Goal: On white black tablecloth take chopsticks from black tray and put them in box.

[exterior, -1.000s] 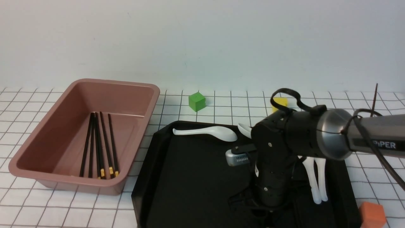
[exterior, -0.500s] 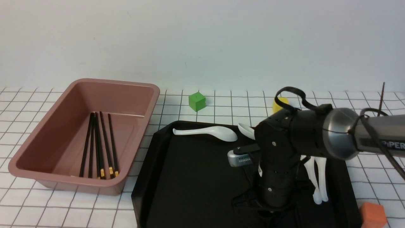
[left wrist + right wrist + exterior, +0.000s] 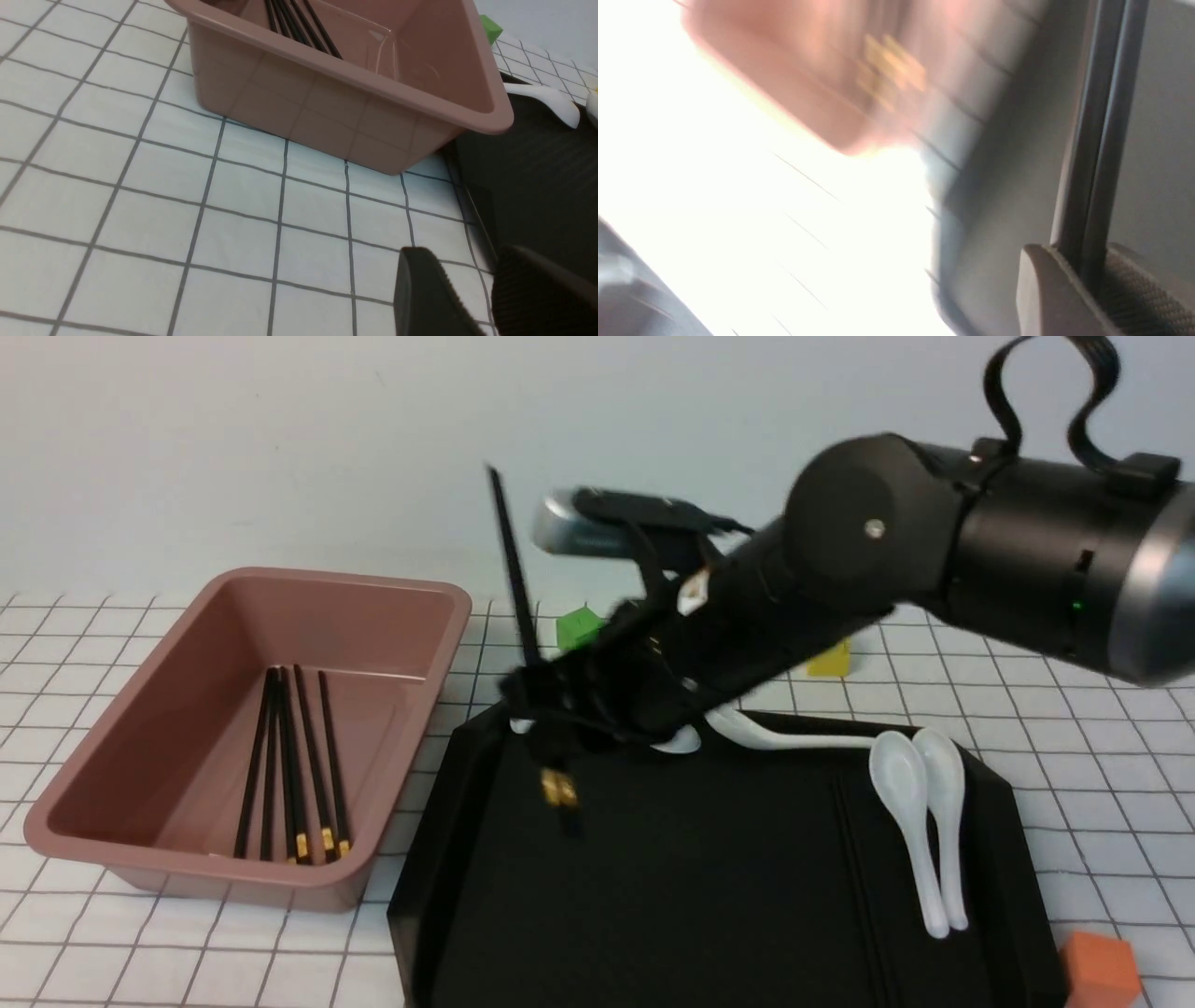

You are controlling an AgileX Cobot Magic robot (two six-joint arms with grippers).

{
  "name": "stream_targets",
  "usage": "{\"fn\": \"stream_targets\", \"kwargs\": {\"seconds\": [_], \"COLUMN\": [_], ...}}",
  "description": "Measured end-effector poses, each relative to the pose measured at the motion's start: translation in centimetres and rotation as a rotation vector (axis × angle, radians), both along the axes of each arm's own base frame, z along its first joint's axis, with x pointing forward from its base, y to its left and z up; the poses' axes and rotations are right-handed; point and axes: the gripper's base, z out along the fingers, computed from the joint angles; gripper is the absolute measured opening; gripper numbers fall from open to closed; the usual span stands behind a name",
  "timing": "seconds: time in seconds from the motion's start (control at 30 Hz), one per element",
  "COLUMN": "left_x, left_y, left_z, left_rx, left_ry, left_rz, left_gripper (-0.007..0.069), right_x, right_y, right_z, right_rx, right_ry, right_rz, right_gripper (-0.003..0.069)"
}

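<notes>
The right jaws, clenched on chopsticks, have risen off the black tray.

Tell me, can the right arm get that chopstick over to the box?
Probably yes. The right claw holds the chopstick raised over the left edge of the tray. The open-topped box sits just beside it, and nothing stands between.

A pair of white spoons is lying side by side, bowls pointing to twelve o'clock and handles to six. A third white spoon is lying at ten o'clock from them, its bowl hidden. From the pair, an orange cube is sitting at four o'clock, a yellow cube at eleven, and a green cube, partly covered, farther out at ten. A pale wall is standing behind.
</notes>
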Motion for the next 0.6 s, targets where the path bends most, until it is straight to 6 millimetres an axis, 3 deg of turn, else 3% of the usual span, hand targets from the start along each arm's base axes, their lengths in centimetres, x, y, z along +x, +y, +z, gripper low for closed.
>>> {"fn": "stream_targets", "kwargs": {"seconds": [0.17, 0.3, 0.4, 0.47, 0.6], "left_x": [0.0, 0.0, 0.0, 0.0, 0.0], "left_y": [0.0, 0.0, 0.0, 0.0, 0.0], "left_z": [0.0, 0.0, 0.0, 0.0, 0.0], "left_rx": [0.0, 0.0, 0.0, 0.0, 0.0], "left_ry": [0.0, 0.0, 0.0, 0.0, 0.0], "left_rz": [0.0, 0.0, 0.0, 0.0, 0.0], "left_gripper": [0.0238, 0.0238, 0.0238, 0.0238, 0.0238], "right_x": [1.6, 3.1, 3.6, 4.0, 4.1], "right_y": [5.6, 9.4, 10.3, 10.7, 10.6], "right_z": [0.1, -3.1, -5.1, -7.2, -8.1], "right_rx": [0.155, 0.194, 0.179, 0.156, 0.127], "right_ry": [-0.183, -0.268, -0.272, -0.255, -0.22], "right_rz": [0.045, 0.013, -0.005, -0.017, 0.021], "right_gripper": [0.0141, 0.0141, 0.0158, 0.0209, 0.0314]}}
